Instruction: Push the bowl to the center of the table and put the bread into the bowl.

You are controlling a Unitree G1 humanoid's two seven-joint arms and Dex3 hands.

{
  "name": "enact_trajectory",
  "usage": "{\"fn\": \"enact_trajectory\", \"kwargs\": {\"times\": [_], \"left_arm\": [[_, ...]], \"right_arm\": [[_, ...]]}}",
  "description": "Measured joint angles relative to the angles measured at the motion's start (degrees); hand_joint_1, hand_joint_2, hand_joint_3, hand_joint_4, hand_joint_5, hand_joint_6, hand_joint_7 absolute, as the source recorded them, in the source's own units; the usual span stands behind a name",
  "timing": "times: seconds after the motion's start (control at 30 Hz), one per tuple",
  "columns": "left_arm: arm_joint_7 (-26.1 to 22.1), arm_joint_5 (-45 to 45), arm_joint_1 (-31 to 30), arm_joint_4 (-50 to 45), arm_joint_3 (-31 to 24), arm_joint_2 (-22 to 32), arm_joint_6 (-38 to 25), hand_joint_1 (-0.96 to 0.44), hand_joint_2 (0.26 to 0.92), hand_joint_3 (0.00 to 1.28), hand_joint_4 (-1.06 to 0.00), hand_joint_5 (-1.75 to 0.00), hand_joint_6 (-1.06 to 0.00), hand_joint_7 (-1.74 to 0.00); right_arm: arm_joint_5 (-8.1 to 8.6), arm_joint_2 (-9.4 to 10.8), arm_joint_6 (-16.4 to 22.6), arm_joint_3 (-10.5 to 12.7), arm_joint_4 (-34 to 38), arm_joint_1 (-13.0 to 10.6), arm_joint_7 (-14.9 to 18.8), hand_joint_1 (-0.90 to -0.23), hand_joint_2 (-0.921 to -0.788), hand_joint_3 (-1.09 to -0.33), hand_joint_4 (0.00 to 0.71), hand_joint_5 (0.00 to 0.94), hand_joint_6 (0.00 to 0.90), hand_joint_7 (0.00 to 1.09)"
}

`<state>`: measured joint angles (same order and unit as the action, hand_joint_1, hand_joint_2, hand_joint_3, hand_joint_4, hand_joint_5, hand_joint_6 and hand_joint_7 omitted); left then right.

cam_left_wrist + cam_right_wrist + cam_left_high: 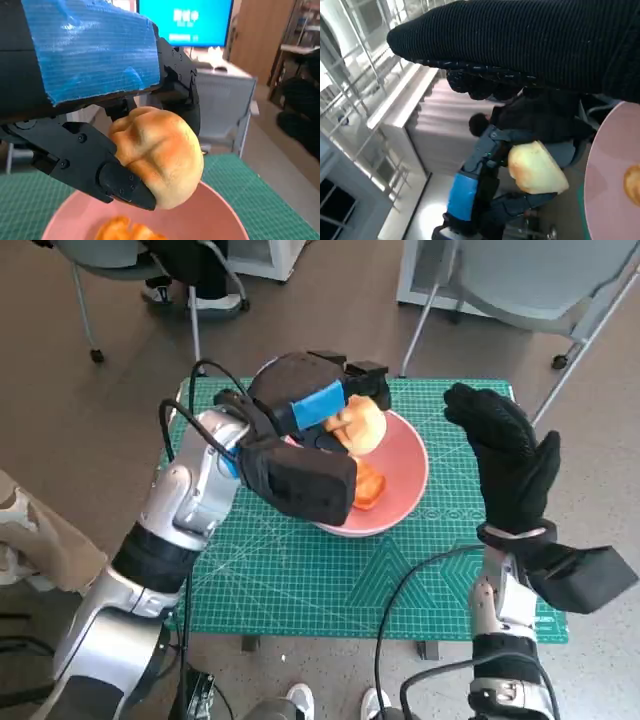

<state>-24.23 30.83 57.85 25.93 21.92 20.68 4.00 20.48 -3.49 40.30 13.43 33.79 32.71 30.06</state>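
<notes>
A pink bowl (405, 480) stands near the middle of the green mat, with an orange piece of bread (367, 487) inside it. My left hand (315, 405) hovers over the bowl and holds a round golden bread roll (362, 425). In the left wrist view the roll (157, 152) sits between the black fingers (120, 182), just above the bowl (220, 212) and the orange piece (125, 231). My right hand (510, 455) is raised beside the bowl's right side, fingers spread, holding nothing. The right wrist view shows the roll (536, 169), the left hand (470, 190) and the bowl's rim (612, 170).
The green cutting mat (300, 580) covers the small table. Chair legs (90, 320) and a person's feet (190, 295) are on the floor beyond the table's far edge. A cable (400, 610) loops over the mat's near part. A person sits behind in the right wrist view.
</notes>
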Motion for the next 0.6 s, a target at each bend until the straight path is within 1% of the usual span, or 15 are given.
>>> {"fn": "enact_trajectory", "kwargs": {"times": [0.03,0.1,0.17,0.23,0.37,0.47,0.6], "left_arm": [[-1.7,-0.5,0.2,0.3,0.0,-0.1,-0.5,-0.10,0.788,0.06,-0.11,-0.22,-0.10,-0.16],[-5.5,-1.8,0.7,1.4,0.0,-0.3,-1.8,-0.23,0.765,0.05,-0.05,-0.09,-0.07,-0.08],[-8.2,-2.5,1.1,2.6,0.1,-0.7,-2.7,-0.30,0.759,0.04,-0.02,-0.05,-0.05,-0.06],[-9.5,-2.8,1.3,3.4,0.1,-0.9,-2.8,-0.35,0.758,0.04,-0.01,-0.02,-0.05,-0.04],[-9.8,-3.9,1.4,4.8,-0.1,-1.0,-2.0,-0.41,0.767,0.03,0.00,0.00,-0.04,-0.03],[-9.1,-5.7,1.3,5.8,-1.0,-1.1,0.8,-0.41,0.781,0.03,0.00,0.00,-0.05,-0.03],[-7.1,-8.3,1.1,8.0,-2.8,-1.1,6.1,-0.38,0.801,0.03,0.00,0.00,-0.06,-0.03]], "right_arm": [[0.00,0.0,0.0,0.0,0.0,0.0,0.0,-0.639,-0.921,-0.723,0.245,0.010,0.104,0.40],[-0.02,0.0,0.1,0.0,0.0,0.0,-0.2,-0.640,-0.921,-0.722,0.245,0.010,0.106,0.40],[-0.07,0.0,0.3,0.0,-0.1,0.0,-0.4,-0.640,-0.921,-0.722,0.245,0.009,0.107,0.40],[-0.18,0.0,0.5,0.0,-0.2,-0.1,-0.6,-0.640,-0.921,-0.722,0.246,0.009,0.108,0.40],[-0.42,0.0,0.7,-0.1,-0.3,-0.2,-1.2,-0.641,-0.921,-0.721,0.246,0.008,0.111,0.39],[-0.42,0.0,0.7,-0.1,-0.3,-0.2,-1.4,-0.642,-0.921,-0.720,0.247,0.008,0.113,0.39],[-0.43,0.0,0.8,-0.1,-0.3,-0.2,-1.6,-0.643,-0.921,-0.719,0.248,0.007,0.117,0.38]]}}
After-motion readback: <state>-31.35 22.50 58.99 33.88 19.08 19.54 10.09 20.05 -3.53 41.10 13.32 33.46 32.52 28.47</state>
